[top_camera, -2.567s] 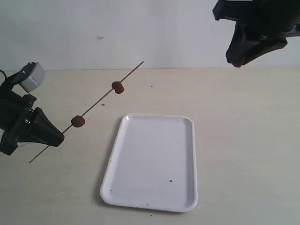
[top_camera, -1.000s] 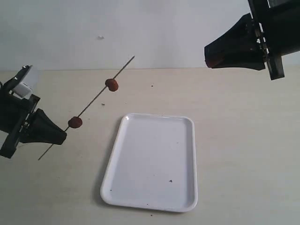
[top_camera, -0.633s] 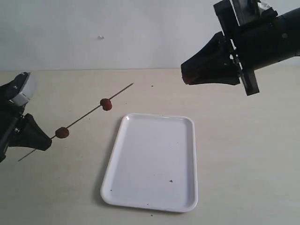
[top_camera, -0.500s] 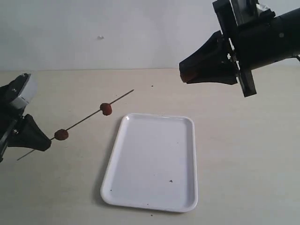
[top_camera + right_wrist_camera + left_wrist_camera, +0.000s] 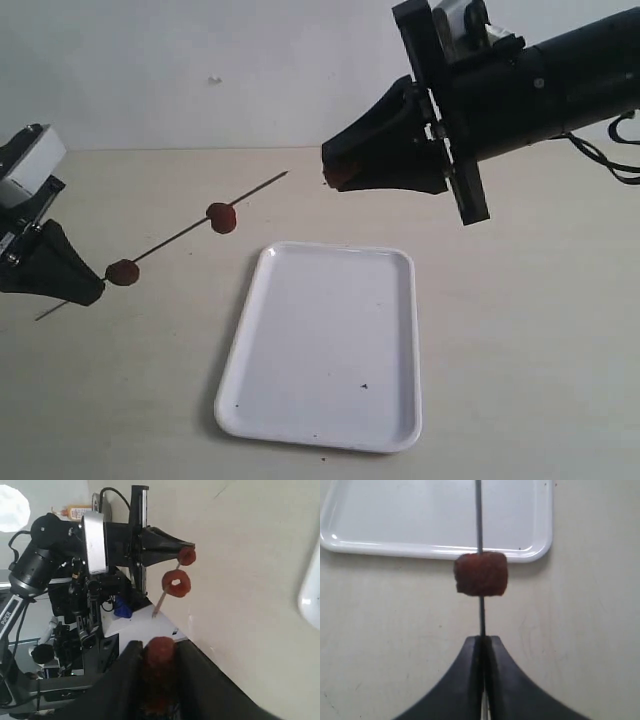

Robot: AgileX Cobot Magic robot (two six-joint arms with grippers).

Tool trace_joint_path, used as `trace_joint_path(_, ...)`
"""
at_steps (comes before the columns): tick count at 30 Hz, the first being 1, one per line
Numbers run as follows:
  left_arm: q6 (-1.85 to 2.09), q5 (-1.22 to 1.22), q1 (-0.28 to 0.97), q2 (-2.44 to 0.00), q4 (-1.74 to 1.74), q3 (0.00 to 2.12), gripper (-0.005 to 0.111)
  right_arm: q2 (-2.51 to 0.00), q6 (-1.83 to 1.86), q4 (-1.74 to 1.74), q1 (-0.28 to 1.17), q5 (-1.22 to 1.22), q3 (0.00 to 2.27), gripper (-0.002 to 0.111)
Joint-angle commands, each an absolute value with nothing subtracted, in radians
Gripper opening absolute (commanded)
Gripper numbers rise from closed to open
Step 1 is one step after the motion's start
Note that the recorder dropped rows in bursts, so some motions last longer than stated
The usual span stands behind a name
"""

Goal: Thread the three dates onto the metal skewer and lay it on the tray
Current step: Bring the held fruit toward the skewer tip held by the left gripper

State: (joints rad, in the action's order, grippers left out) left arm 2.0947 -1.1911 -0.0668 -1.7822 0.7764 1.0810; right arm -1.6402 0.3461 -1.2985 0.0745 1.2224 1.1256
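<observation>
Third date (image 5: pixel 341 172) in right pincer (image 5: pixel 333 174)

The left gripper (image 5: pixel 96 290) sat low at the far left, its fingers (image 5: pixel 465 680) closed tight on the metal skewer (image 5: pixel 482 617), tips pointing right. The right arm (image 5: pixel 560 80) extended level from the upper right, the right gripper (image 5: pixel 338 172) pinching a date (image 5: pixel 159 647) between its tips.

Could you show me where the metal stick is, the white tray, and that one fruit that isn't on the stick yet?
skewer (image 5: pixel 171 244), exterior view, bare middle stretch of the rod.
tray (image 5: pixel 330 330), exterior view, bare floor near its middle.
unthreaded date (image 5: pixel 338 172), exterior view, its visible reddish front end.
</observation>
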Motion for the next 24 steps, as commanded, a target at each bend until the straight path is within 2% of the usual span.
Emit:
trace_joint_path(1,2.098,-1.221,-0.060,-1.774,0.779,1.088,0.000,-1.639,0.357,-1.340,0.077,1.221,1.123,0.023)
trace_joint_path(9,2.098,-1.206,0.036,-1.774,0.737,1.088,0.000,-1.626,0.364,-1.379,0.082,1.221,1.123,0.023)
trace_joint_path(24,2.098,-1.168,0.033,-1.774,0.803,1.093,0.000,-1.582,0.329,-1.280,0.091,1.221,1.123,0.023)
